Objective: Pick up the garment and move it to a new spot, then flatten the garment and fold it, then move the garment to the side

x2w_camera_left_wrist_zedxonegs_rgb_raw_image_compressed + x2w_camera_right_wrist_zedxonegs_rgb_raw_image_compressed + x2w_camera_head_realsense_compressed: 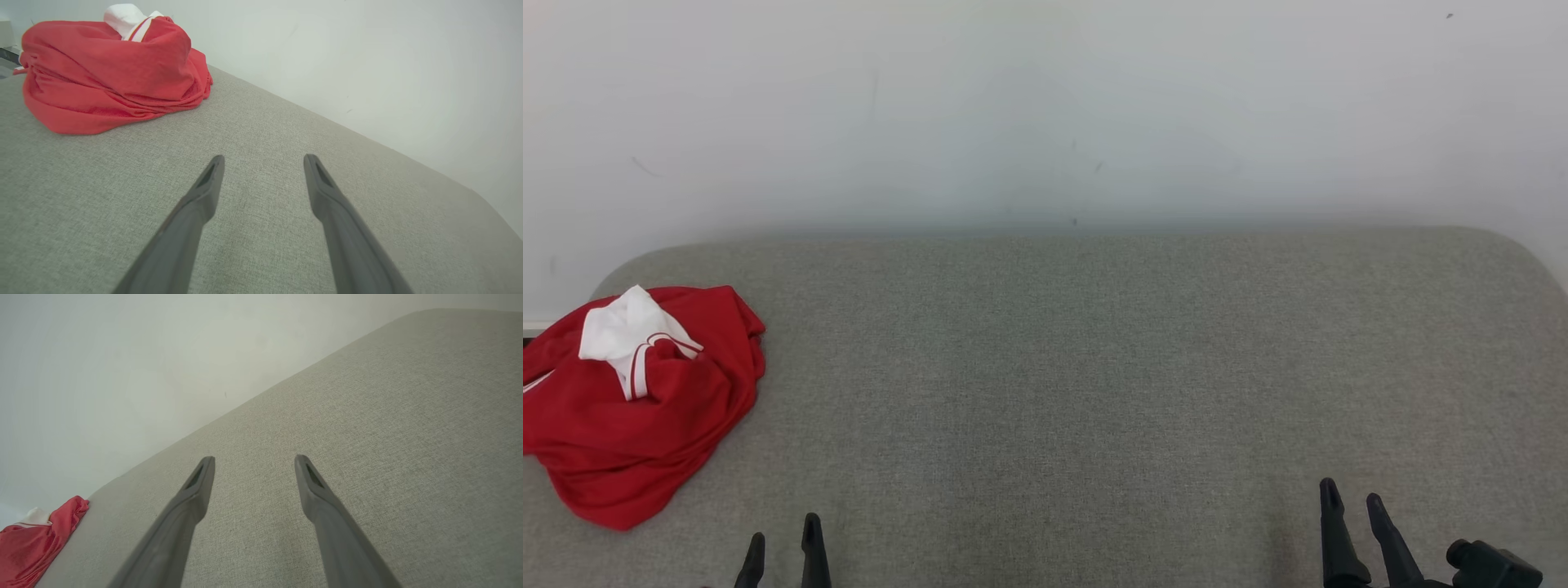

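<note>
A crumpled red garment with a white collar part lies bunched at the far left of the grey fabric surface. In the left wrist view the red garment sits at upper left, well ahead of the fingers. My left gripper stands open at the bottom left, empty, a short way right of the garment's lower edge; its open gap spans bare fabric. My right gripper is open and empty at the bottom right, far from the garment. The right wrist view catches the garment at its lower left corner.
A pale wall rises directly behind the grey surface. The surface has rounded back corners, and its left edge runs under the garment. Wide bare fabric stretches between the two grippers.
</note>
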You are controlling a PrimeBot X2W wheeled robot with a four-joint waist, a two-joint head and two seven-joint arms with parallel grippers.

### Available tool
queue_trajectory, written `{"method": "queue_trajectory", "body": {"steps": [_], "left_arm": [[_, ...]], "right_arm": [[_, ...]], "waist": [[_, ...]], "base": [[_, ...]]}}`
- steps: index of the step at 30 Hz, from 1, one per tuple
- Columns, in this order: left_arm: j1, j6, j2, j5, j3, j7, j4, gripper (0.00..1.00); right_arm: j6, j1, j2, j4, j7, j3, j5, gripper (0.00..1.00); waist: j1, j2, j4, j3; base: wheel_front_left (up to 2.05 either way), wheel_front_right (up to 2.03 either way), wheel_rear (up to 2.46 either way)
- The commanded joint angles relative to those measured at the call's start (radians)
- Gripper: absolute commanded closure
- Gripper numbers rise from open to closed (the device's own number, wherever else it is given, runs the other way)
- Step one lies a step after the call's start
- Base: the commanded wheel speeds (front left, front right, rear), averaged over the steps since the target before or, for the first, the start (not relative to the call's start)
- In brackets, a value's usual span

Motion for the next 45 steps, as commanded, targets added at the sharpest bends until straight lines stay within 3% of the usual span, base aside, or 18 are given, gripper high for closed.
{"method": "queue_trajectory", "body": {"steps": [1,18,34,45], "left_arm": [[0.005,0.003,0.005,0.031,-0.003,-0.009,-0.011,0.00],[0.029,0.008,0.005,0.184,-0.019,-0.049,-0.017,0.00],[0.044,0.003,0.005,0.294,-0.029,-0.080,-0.011,0.00],[0.045,-0.006,0.006,0.310,-0.034,-0.100,0.019,0.00]], "right_arm": [[0.004,0.004,-0.003,-0.002,-0.010,0.004,-0.032,0.00],[0.004,0.012,-0.003,0.044,-0.050,0.009,-0.292,0.00],[0.005,0.023,-0.003,0.057,-0.080,0.018,-0.442,0.00],[0.005,0.033,-0.003,0.069,-0.101,0.032,-0.509,0.00]], "waist": [[0.0000,0.0000,0.001,-0.002],[0.0000,0.0000,0.004,-0.016],[0.0000,0.0000,0.008,-0.026],[0.0000,0.0000,0.007,-0.033]], "base": [[0.00,0.00,0.00],[0.00,0.00,0.00],[0.00,0.00,0.00],[0.00,0.00,0.00]]}}
